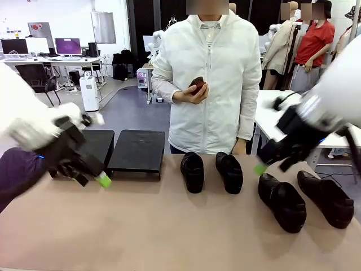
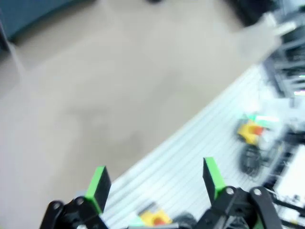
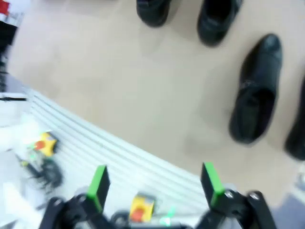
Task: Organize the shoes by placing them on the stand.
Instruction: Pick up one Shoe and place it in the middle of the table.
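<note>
Both my jaws are spread and empty: the left arm (image 1: 34, 127) moves fast at nine o'clock before the stand (image 1: 137, 148), and the right arm (image 1: 338, 90) at three o'clock over the shoes (image 1: 282, 201). All four shoes sit on the table (image 1: 169, 231) from twelve to three o'clock, the stand at eleven. My left arm hides part of the stand, and both wrist views are blurred.

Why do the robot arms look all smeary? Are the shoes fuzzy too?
Front view: the left end effector and right end effector are smeared with blur, but the shoes and the stand look sharp. Left wrist view: everything is soft, even the tabletop. Right wrist view: the shoes are a bit fuzzy, with soft edges.
</note>
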{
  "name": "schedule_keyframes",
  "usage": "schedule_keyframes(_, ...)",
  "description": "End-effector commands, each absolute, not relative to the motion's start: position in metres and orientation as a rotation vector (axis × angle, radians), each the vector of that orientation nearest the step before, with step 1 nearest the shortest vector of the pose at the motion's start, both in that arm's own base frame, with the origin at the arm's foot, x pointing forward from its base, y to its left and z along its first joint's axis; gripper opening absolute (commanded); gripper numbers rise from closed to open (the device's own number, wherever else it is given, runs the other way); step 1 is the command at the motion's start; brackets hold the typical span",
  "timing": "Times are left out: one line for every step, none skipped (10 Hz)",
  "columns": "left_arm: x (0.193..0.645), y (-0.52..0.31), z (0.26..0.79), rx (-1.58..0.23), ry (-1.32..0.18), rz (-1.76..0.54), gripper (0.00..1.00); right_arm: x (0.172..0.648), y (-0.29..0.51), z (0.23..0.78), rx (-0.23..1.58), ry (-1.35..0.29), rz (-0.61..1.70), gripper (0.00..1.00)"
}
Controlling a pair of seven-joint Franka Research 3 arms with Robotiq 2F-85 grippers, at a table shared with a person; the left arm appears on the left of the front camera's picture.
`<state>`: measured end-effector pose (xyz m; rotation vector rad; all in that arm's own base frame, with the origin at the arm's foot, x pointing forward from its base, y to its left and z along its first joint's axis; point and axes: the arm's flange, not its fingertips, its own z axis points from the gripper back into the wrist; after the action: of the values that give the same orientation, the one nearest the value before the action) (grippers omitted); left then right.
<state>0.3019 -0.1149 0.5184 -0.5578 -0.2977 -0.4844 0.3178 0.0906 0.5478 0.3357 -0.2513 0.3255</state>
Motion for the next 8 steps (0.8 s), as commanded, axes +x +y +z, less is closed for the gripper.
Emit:
schedule_keyframes(0.267, -0.035, 0.537, -0.741, -0.356, -0.404, 1.0, 0.293, 0.044, 0.578, 0.471, -0.294, 0.205, 1.0)
schedule_keyframes(0.242, 0.017, 0.533, -0.836, -0.397, -0.334, 1.0, 0.269, -0.005, 0.584, 0.529, -0.363, 0.092, 1.0)
schedule_keyframes(0.221, 0.058, 0.517, -0.911, -0.445, -0.247, 1.0, 0.25, -0.055, 0.583, 0.587, -0.441, -0.037, 1.0)
schedule_keyframes(0.204, 0.099, 0.494, -0.976, -0.463, -0.166, 1.0, 0.232, -0.107, 0.575, 0.694, -0.517, -0.197, 1.0)
schedule_keyframes(0.197, 0.124, 0.478, -1.035, -0.486, -0.099, 1.0, 0.224, -0.14, 0.563, 0.797, -0.56, -0.334, 1.0)
schedule_keyframes(0.195, 0.143, 0.459, -1.097, -0.513, -0.027, 1.0, 0.223, -0.169, 0.545, 0.892, -0.569, -0.464, 1.0)
schedule_keyframes(0.199, 0.151, 0.451, -1.108, -0.513, 0.009, 1.0, 0.22, -0.181, 0.535, 0.936, -0.617, -0.544, 1.0)
schedule_keyframes(0.207, 0.147, 0.446, -1.068, -0.522, 0.022, 1.0, 0.221, -0.18, 0.532, 0.901, -0.645, -0.554, 1.0)
